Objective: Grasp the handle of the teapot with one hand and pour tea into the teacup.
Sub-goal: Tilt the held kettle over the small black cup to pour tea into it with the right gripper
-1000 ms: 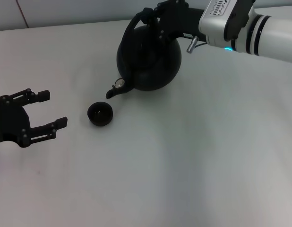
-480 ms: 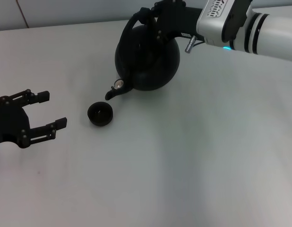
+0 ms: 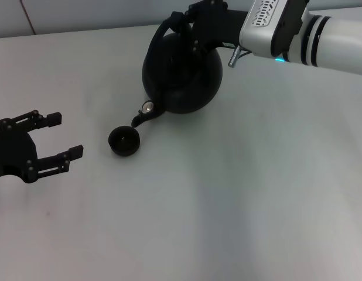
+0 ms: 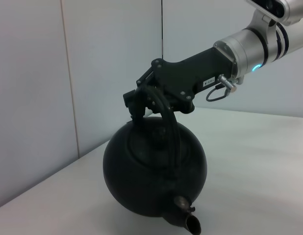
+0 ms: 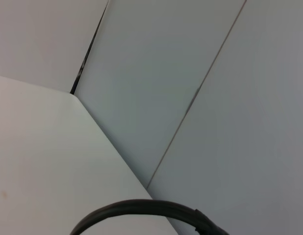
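Note:
The round black teapot (image 3: 182,70) is tipped toward the small dark teacup (image 3: 123,141), its spout (image 3: 141,116) pointing down just above the cup's far rim. My right gripper (image 3: 184,21) is shut on the arched handle (image 3: 160,34) at the top. In the left wrist view the teapot (image 4: 154,171) leans forward, the right gripper (image 4: 139,101) clamps the handle (image 4: 167,122), and the spout (image 4: 188,223) points low. In the right wrist view only a black arc of the handle (image 5: 141,207) shows. My left gripper (image 3: 65,136) hangs open to the left of the cup, holding nothing.
The white table (image 3: 228,193) spreads around the pot and cup. A pale panelled wall (image 4: 107,63) stands behind the table's far edge. The right arm (image 3: 321,35) reaches in from the far right.
The right gripper has shifted slightly left and tipped the teapot a little further, so the spout tip has dropped toward the teacup. The left gripper has stayed still.

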You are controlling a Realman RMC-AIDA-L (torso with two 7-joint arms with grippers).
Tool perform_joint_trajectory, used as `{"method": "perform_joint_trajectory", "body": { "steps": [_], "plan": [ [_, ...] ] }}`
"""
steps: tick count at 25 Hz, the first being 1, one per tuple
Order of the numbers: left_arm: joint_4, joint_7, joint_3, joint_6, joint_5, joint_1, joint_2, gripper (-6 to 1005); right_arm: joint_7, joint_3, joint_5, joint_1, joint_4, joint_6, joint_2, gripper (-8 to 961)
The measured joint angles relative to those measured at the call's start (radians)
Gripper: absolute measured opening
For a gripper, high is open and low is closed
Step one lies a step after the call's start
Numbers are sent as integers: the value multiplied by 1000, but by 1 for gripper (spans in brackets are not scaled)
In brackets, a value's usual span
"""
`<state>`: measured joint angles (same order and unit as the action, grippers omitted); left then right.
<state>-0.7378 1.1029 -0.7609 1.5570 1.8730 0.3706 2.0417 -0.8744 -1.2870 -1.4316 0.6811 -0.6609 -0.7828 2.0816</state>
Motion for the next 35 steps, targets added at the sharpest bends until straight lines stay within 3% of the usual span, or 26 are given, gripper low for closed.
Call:
{"method": "perform_joint_trajectory", "body": {
  "steps": [35],
  "plan": [
    [0, 0, 2, -12, 0, 2, 2, 788, 0, -78, -55, 13, -52, 63, 2, 87]
  ]
}}
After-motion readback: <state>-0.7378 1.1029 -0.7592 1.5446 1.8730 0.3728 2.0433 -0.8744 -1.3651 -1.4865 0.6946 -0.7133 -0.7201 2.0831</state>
